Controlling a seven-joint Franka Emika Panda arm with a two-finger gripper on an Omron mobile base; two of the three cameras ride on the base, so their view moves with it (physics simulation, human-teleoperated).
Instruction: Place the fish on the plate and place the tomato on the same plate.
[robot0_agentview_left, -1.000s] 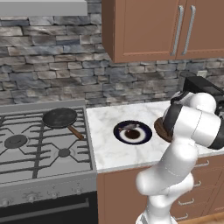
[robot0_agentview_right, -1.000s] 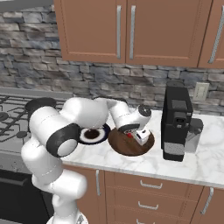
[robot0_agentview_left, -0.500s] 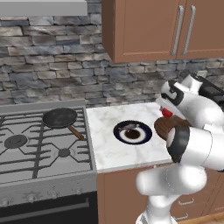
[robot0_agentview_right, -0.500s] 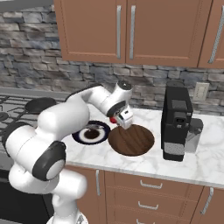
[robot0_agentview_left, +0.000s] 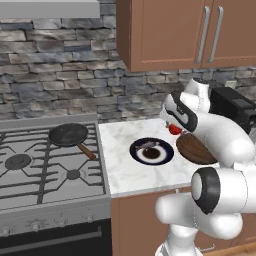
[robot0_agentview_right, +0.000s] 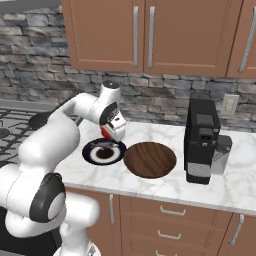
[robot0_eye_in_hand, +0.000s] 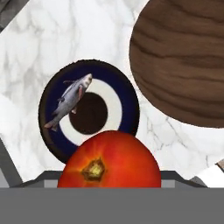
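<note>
Hand view: the brown wooden board (robot0_eye_in_hand: 183, 61) sits on the marble counter (robot0_eye_in_hand: 26, 48) just beside the plate (robot0_eye_in_hand: 127, 94). The tomato (robot0_eye_in_hand: 109, 159) is clamped in the gripper (robot0_agentview_right: 113, 131), raised above the plate's near edge. The fish (robot0_eye_in_hand: 70, 100) lies on the plate, across its white ring.

1. A brown wooden board (robot0_agentview_right: 150, 159) sits on the marble counter (robot0_agentview_left: 125, 170).
2. A black coffee machine (robot0_agentview_right: 202, 140) stands to the board's right.
3. A black frying pan (robot0_agentview_left: 69, 134) with a wooden handle rests on the gas stove (robot0_agentview_left: 30, 165).
4. Wooden cabinets (robot0_agentview_right: 150, 35) hang above the stone backsplash (robot0_agentview_left: 50, 95).
</note>
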